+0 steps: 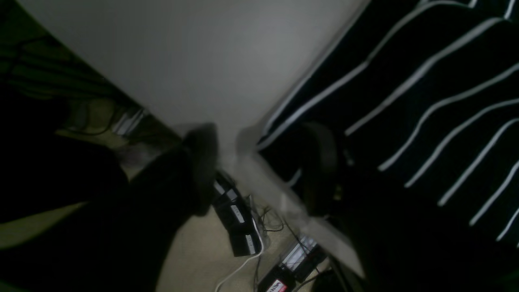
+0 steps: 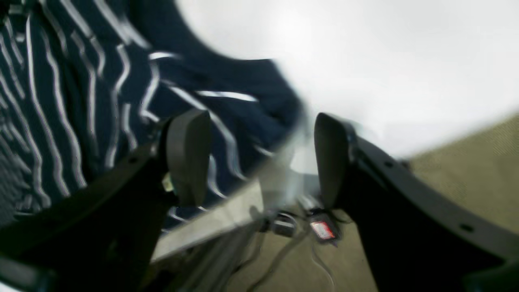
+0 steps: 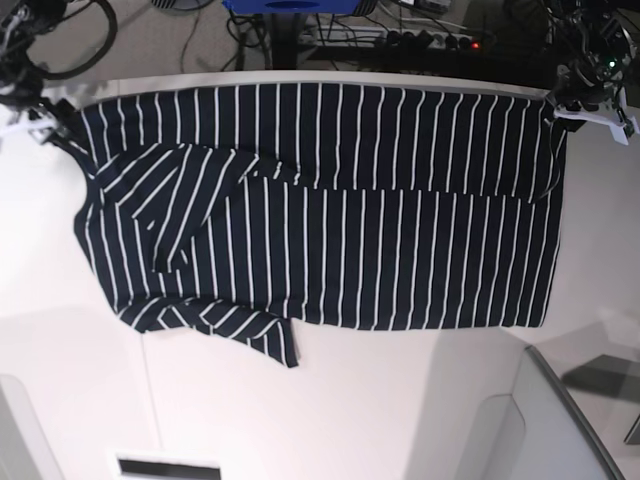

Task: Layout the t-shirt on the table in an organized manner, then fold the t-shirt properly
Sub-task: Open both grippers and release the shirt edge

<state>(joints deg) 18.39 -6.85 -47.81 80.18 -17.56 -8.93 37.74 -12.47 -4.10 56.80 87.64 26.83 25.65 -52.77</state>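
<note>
The dark navy t-shirt [image 3: 330, 210] with thin white stripes lies flat across the far half of the white table [image 3: 350, 400], one sleeve folded in at the left. My right gripper [image 3: 50, 125] hovers at the shirt's far left corner. In the right wrist view it [image 2: 259, 162] is open, with the shirt [image 2: 81, 101] behind one finger and nothing held. My left gripper [image 3: 578, 105] is at the far right corner. In the left wrist view its blurred fingers [image 1: 261, 162] stand apart over the table edge [image 1: 202, 52], one finger over the striped cloth [image 1: 425, 101].
Beyond the table's far edge, power strips [image 1: 239, 219] and cables lie on the tan floor. A blue base [image 3: 290, 5] and more cables sit behind the table. A grey curved panel [image 3: 560, 420] rises at the near right.
</note>
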